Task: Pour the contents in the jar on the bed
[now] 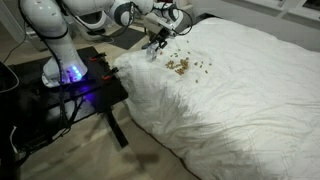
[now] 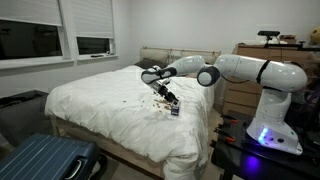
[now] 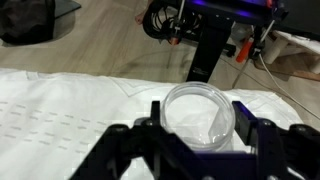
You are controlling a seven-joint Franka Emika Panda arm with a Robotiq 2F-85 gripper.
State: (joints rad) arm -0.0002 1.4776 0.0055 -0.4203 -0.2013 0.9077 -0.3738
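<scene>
My gripper [image 3: 200, 118] is shut on the jar [image 3: 200, 92], a small clear cylinder whose open mouth faces the wrist camera; it looks empty. Both fingers [image 3: 247, 112] press its sides. In both exterior views the gripper [image 1: 155, 42] [image 2: 165, 97] hangs just above the bed [image 1: 250, 110] [image 2: 110, 115], tilted down toward the white duvet [image 3: 60, 110]. The contents [image 1: 180, 66], many tiny tan-brown bits, lie scattered on the duvet beside the gripper. In an exterior view these bits [image 2: 143, 100] show only as faint specks.
A black table [image 1: 70, 75] with a glowing blue light holds the robot base [image 2: 270, 135] next to the bed. A blue suitcase [image 2: 45, 160] stands at the bed's foot. A wooden dresser [image 2: 250, 55] stands behind.
</scene>
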